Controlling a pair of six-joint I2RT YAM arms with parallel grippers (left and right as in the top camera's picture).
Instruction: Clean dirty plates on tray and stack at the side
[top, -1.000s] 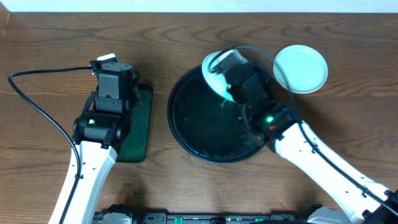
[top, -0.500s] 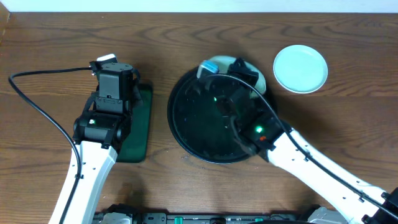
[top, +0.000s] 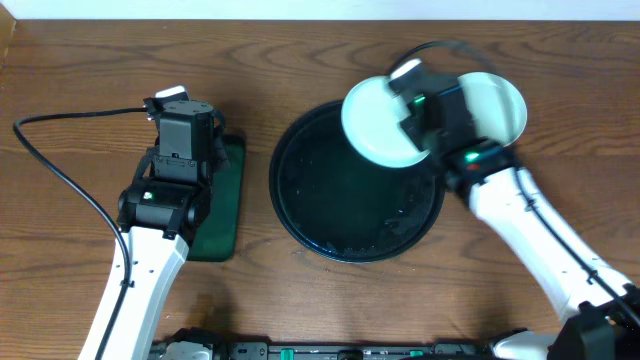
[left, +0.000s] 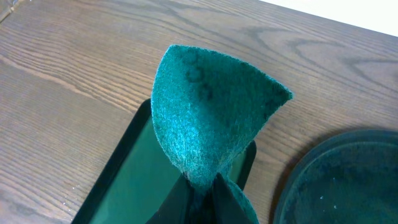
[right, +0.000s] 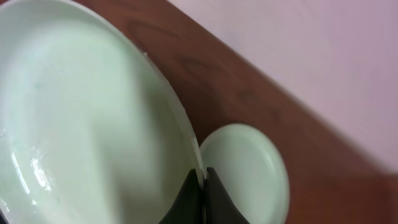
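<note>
My right gripper (top: 418, 128) is shut on the rim of a pale-mint plate (top: 378, 122) and holds it above the back right rim of the black round tray (top: 300, 205). In the right wrist view the plate (right: 87, 118) fills the left, pinched by the fingers (right: 203, 185). A second plate (top: 497, 104) lies on the table to the right, also in the right wrist view (right: 249, 168). My left gripper (left: 204, 186) is shut on a green scrub pad (left: 208, 115), over the dark green rectangular tray (left: 140, 180).
The dark green rectangular tray (top: 222, 205) sits left of the black tray. The black tray's rim shows in the left wrist view (left: 323, 186). A black cable (top: 60, 170) runs across the table's left side.
My right gripper has lowered the held plate a little and carried it to the right, toward the plate on the table. The left arm has not moved.
</note>
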